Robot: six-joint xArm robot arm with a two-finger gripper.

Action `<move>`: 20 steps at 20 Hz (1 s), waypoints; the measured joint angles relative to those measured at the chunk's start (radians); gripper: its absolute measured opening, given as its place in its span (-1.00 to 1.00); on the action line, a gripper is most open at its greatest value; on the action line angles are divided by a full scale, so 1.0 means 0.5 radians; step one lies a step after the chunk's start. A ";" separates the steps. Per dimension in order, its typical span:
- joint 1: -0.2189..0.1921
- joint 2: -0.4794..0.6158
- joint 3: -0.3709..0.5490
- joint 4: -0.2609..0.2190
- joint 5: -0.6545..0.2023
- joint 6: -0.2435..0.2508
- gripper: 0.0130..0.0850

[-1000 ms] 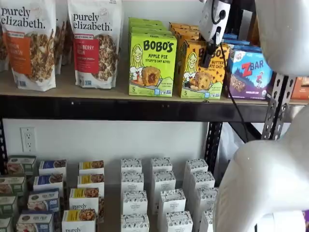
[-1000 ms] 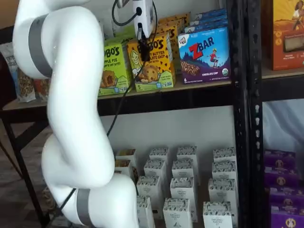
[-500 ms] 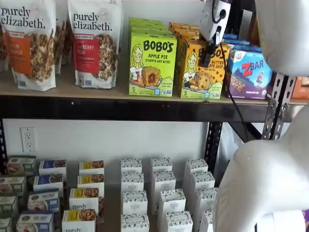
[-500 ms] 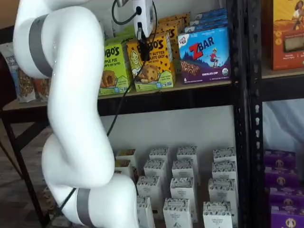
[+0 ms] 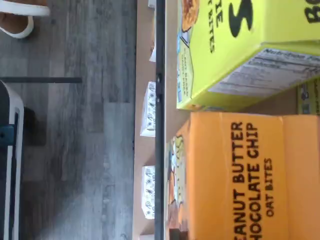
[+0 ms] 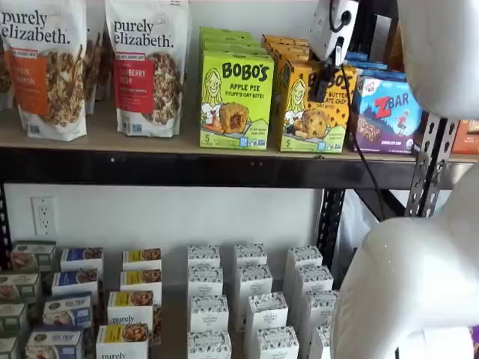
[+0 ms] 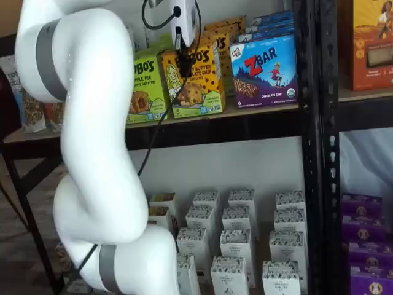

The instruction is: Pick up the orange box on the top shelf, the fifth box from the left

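The orange box stands on the top shelf between a lime-green Bobo's Apple Pie box and a blue ZBar box. It also shows in a shelf view. My gripper hangs in front of the orange box's upper face. Its white body is above and its black fingers overlap the carton; no gap between them shows. The gripper looks the same in both shelf views. The wrist view shows the orange box's top close up, reading "Peanut Butter Chocolate Chip".
Granola bags stand further left on the top shelf. Several more Bobo's boxes are stacked behind the front row. Small white cartons fill the lower level. A black upright stands right of the ZBar box. My white arm fills much of one view.
The gripper has risen very slightly in front of the orange box, which has also shifted slightly; otherwise nothing has visibly moved.
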 joint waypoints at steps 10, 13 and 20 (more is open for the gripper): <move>0.002 -0.085 -0.030 0.034 0.189 0.026 -0.56; 0.007 -0.139 -0.010 0.032 0.225 0.035 -0.56; -0.016 -0.282 0.044 0.031 0.327 0.026 -0.56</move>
